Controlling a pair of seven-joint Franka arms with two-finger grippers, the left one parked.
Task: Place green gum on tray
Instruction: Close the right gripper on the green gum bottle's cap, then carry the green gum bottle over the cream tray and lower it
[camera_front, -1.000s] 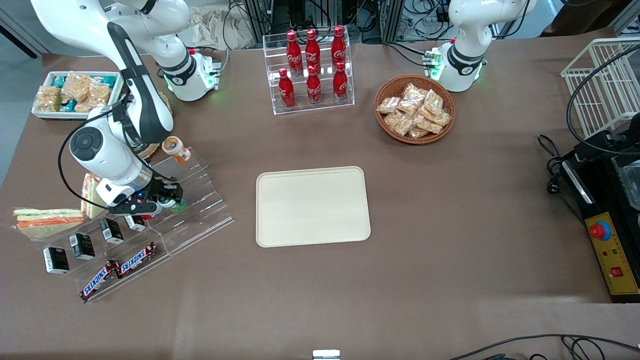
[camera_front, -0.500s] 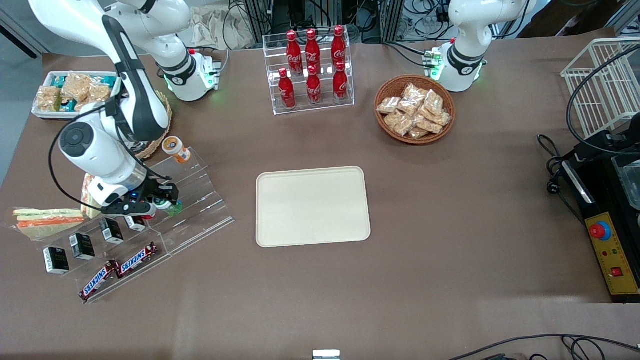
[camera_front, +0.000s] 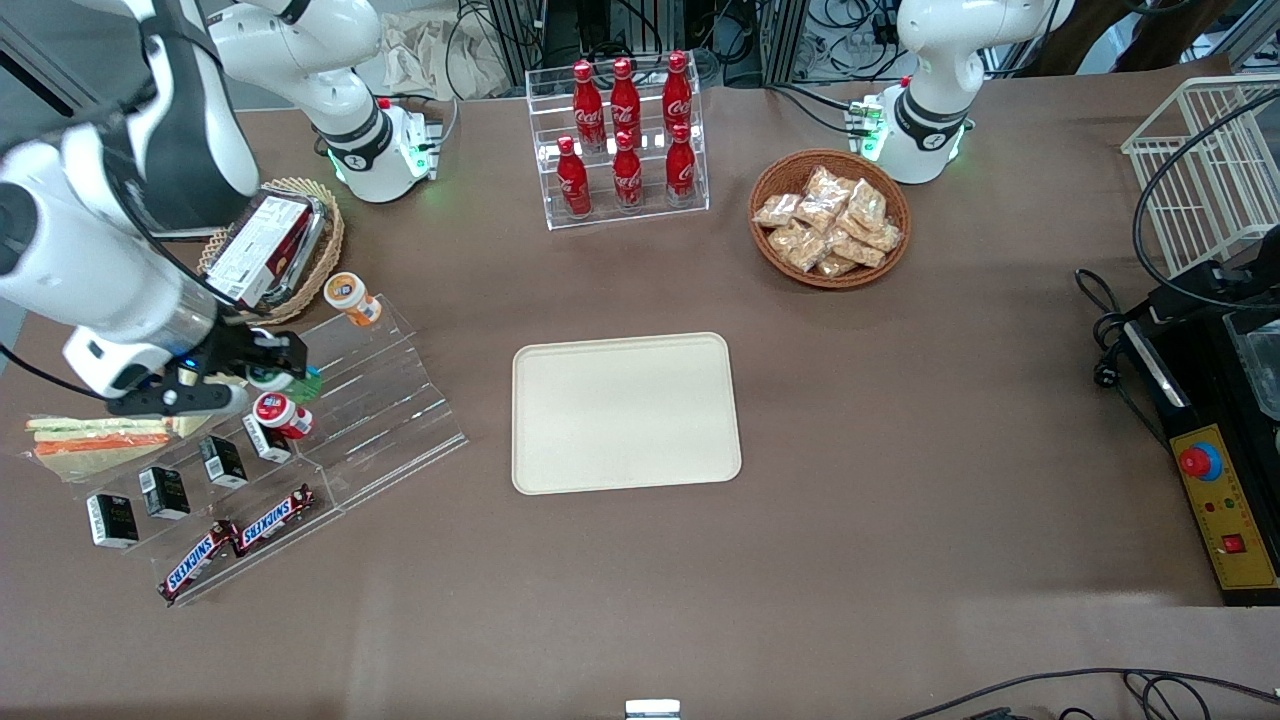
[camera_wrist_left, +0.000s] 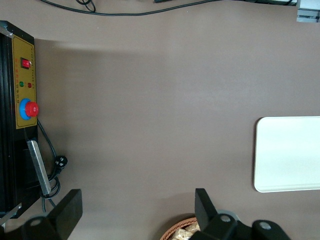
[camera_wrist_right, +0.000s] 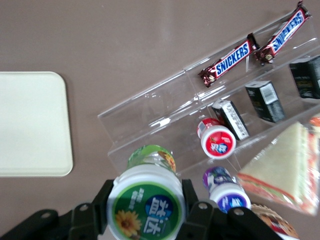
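My right gripper (camera_front: 270, 373) is shut on the green gum (camera_front: 303, 385) and holds it raised above the clear acrylic stepped stand (camera_front: 380, 400). In the right wrist view the gripper (camera_wrist_right: 146, 205) has its black fingers (camera_wrist_right: 104, 197) pressed on both sides of the gum's white lid with its green sunflower label (camera_wrist_right: 146, 207). The translucent green body points down toward the stand. The cream-beige tray (camera_front: 625, 412) lies flat and bare at the table's middle, well apart from the gripper. It also shows in the right wrist view (camera_wrist_right: 30, 125) and the left wrist view (camera_wrist_left: 290, 152).
A red gum bottle (camera_front: 281, 414) and a purple one (camera_wrist_right: 225, 192) stand on the stand under the gripper; an orange one (camera_front: 350, 297) stands on its top step. Snickers bars (camera_front: 240, 540), black boxes (camera_front: 165, 490) and sandwiches (camera_front: 95, 440) lie nearby. A cola rack (camera_front: 620, 140) and snack basket (camera_front: 830, 218) stand farther back.
My gripper has risen off the stand with the green gum in it and shifted toward the working arm's end. The red gum bottle beneath it has come into sight.
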